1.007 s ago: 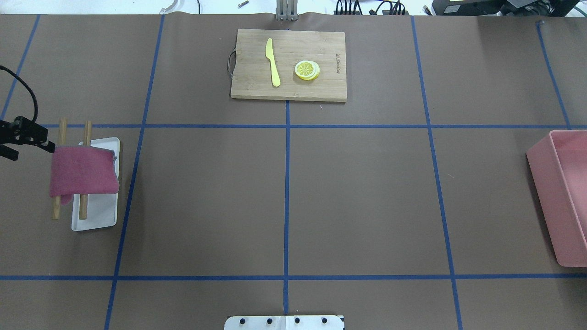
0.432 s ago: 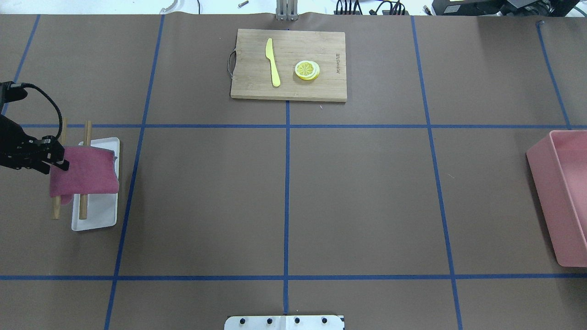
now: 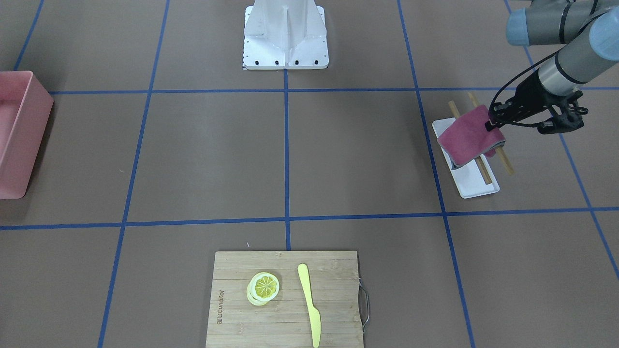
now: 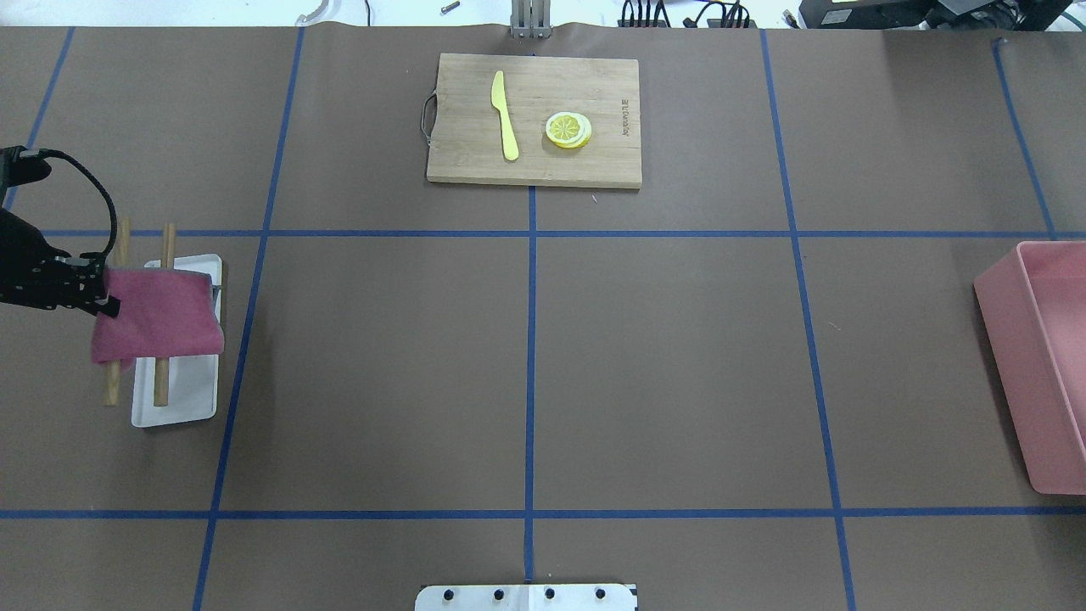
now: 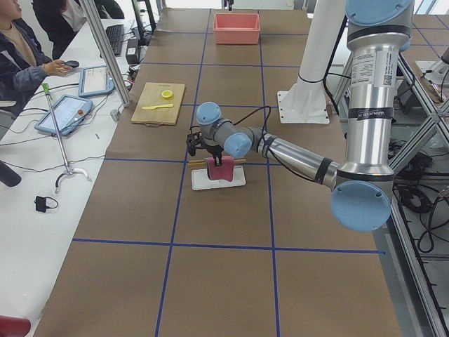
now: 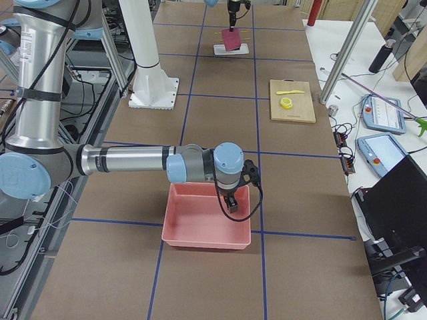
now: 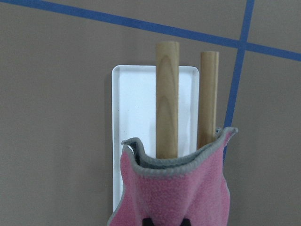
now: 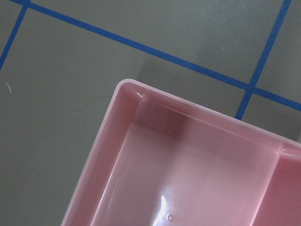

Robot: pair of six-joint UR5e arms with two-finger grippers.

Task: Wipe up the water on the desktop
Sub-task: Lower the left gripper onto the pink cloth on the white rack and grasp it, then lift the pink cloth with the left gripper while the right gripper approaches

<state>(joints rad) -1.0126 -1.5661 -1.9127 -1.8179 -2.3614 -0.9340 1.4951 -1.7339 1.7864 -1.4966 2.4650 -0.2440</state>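
Note:
The desktop (image 4: 662, 365) is brown with blue tape lines; I see no water on it. A pink cloth (image 4: 161, 314) hangs over two wooden rods (image 4: 161, 382) above a white tray (image 4: 182, 399) at the left. My left gripper (image 4: 100, 293) is shut on the cloth's left edge. In the left wrist view the cloth (image 7: 178, 188) bunches between the fingertips, in front of the rods (image 7: 167, 94). In the front view the gripper (image 3: 493, 124) pinches the cloth (image 3: 469, 137). My right gripper (image 6: 230, 203) hangs over a pink bin (image 6: 200, 223); I cannot tell if it is open.
A bamboo cutting board (image 4: 534, 119) at the far middle holds a yellow knife (image 4: 505, 114) and lemon slices (image 4: 568, 130). The pink bin (image 4: 1048, 373) sits at the right edge. The robot's base plate (image 4: 526, 596) is at the near edge.
My left gripper has moved in from the left edge onto the cloth's left edge and closed on it. The rods have shifted slightly. Everything else is still.

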